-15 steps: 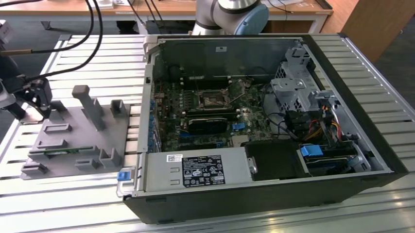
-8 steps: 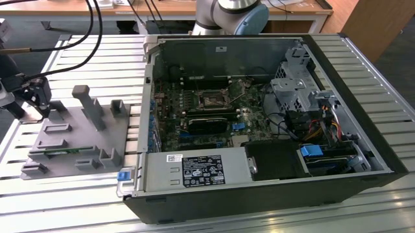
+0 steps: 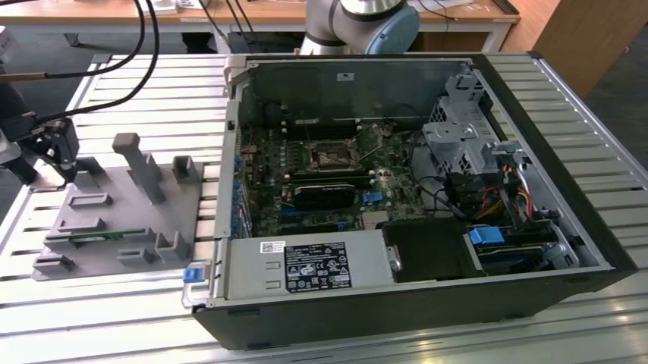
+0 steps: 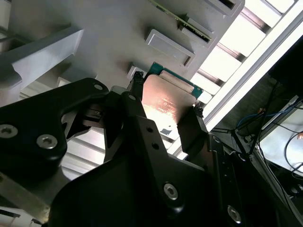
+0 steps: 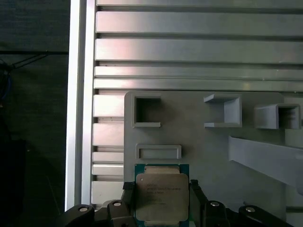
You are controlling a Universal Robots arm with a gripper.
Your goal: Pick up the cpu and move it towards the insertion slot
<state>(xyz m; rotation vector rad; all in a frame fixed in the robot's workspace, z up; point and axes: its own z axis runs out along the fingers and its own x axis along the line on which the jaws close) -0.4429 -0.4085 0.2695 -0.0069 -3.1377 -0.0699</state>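
In both wrist views my gripper is shut on the cpu. It is a flat square chip with a silvery top and a green edge, and one dark finger presses on each side of it. The chip sits just over a corner of the grey plastic fixture; I cannot tell whether it still touches the fixture. In the exterior view the gripper is at the far left, over the fixture's back corner. The insertion slot, a dark square socket with a shiny frame, lies inside the open computer, near the exterior view's middle.
The open computer case stands on a slatted aluminium table, with high walls around the motherboard and a power supply at its near side. A green memory stick lies in the fixture. Black cables hang above the table's back left.
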